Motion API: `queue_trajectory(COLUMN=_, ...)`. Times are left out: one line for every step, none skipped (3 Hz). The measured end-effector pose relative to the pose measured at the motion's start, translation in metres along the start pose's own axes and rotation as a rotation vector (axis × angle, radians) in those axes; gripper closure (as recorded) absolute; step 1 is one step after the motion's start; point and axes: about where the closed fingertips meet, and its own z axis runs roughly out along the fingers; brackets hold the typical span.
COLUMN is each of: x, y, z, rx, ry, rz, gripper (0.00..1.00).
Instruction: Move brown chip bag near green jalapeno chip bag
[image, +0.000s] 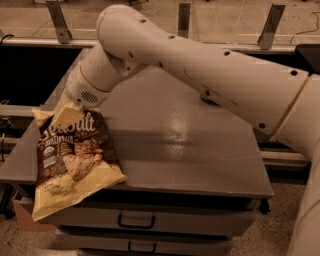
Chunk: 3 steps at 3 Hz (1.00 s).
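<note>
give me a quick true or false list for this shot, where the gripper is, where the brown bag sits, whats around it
1. The gripper is at the top edge of the brown chip bag. True.
2. The brown chip bag lies at the right end of the table. False: it is at the front left corner, overhanging the edge.
3. A green chip bag lies beside the brown one. False: none is in view.
4. Drawers with handles sit below the table top. True.
</note>
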Motion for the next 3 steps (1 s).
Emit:
queue_trajectory(x=-0.008, y=0.001, z=-0.018, rx=0.031, ry=-0.010, rz=-0.024, gripper=1.00)
queue_trajectory(x=-0.020, y=-0.004, z=-0.055, rx=0.093, ry=-0.004, rz=-0.064, gripper=1.00)
queue_trajectory(x=-0.033, y=-0.013, z=-0.102, rx=0.173, ry=0.009, rz=-0.111, gripper=1.00)
